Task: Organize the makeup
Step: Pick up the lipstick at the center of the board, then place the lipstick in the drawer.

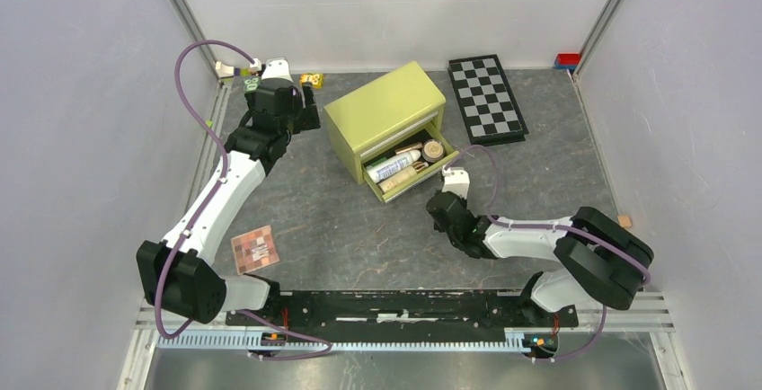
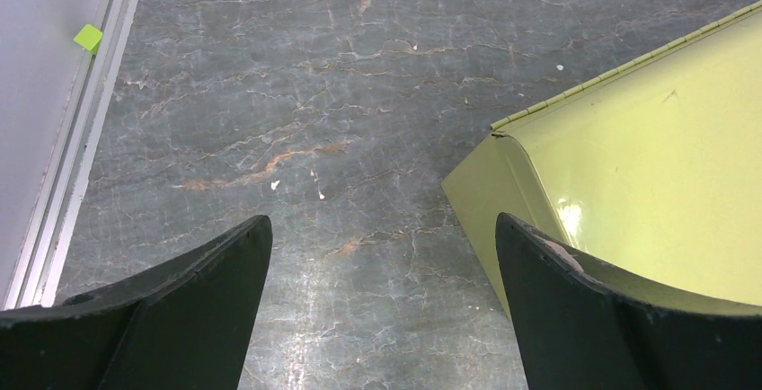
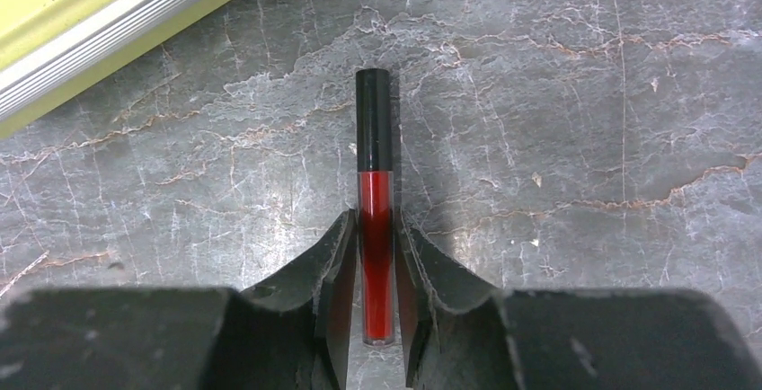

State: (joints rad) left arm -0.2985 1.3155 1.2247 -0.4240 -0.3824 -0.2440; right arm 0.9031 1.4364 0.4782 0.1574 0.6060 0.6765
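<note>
I'm looking down into a small booth with a pale grey back wall (image 1: 386,4) and matching panels on the left (image 1: 72,93) and right (image 1: 701,93). Slanting aluminium posts (image 1: 184,13) join them at the far corners. The work surface is a dark grey tabletop (image 1: 359,228), veined in white and rusty orange like marble. A ribbed metal track (image 2: 76,147) runs along its left edge at the foot of the wall. A black-and-white checkerboard (image 1: 487,98) lies flat toward the far right corner, near an olive-green metal drawer chest (image 1: 382,102) but not touching it. The light is soft and even, with faint shadows and a mild sheen on the stone pattern.
</note>
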